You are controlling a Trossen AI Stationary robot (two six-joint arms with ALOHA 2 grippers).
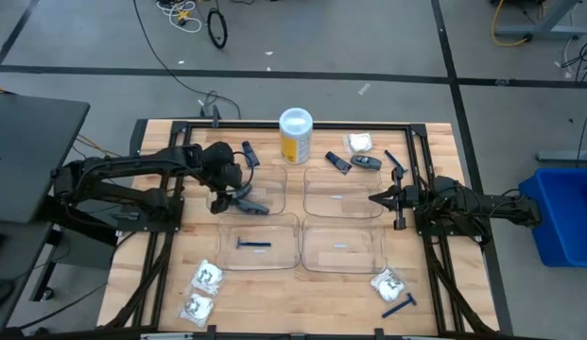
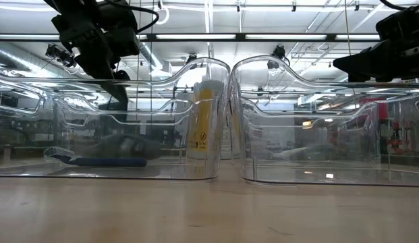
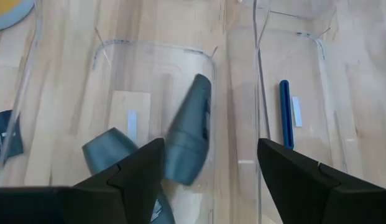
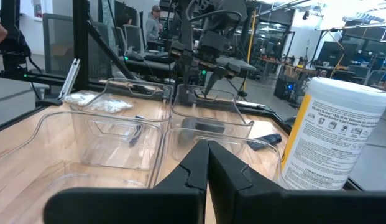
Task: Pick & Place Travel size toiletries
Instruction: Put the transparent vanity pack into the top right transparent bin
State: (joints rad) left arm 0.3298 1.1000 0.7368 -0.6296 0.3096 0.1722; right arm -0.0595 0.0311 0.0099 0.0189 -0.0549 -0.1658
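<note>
Nearest the front edge of the wooden bench (image 1: 274, 302), two white crinkly clear packets (image 1: 202, 290) lie at the left and a third packet (image 1: 387, 282) lies at the right with a thin blue disposable razor (image 1: 399, 306) just beside it. Behind them sit four clear plastic rectangular trays in a two-by-two block: the near-left tray (image 1: 258, 266) holds another blue razor (image 1: 253, 245), the near-right tray (image 1: 342, 268) shows only a small label. In the far-left tray (image 3: 112, 74) lie two grey oval sticks, one (image 3: 189, 134) tilted against the tray's side wall and a second (image 3: 112, 149) just beside it. The left claw (image 3: 208, 165) hangs directly above this tray with its fingers spread wide and nothing between them; the grey sticks lie loose below. The right claw (image 4: 208, 155) waits over the right side of the bench by the far-right tray (image 1: 342, 177), fingers pressed together with nothing in them. Farther back, a dark blue flat tube (image 1: 250, 153) lies near the left arm, a tall yellow canister with white lid (image 1: 295, 137) stands at the middle back, and to its right lie dark tubes (image 1: 354, 162), another white packet (image 1: 360, 143) and a blue razor (image 1: 395, 161).
</note>
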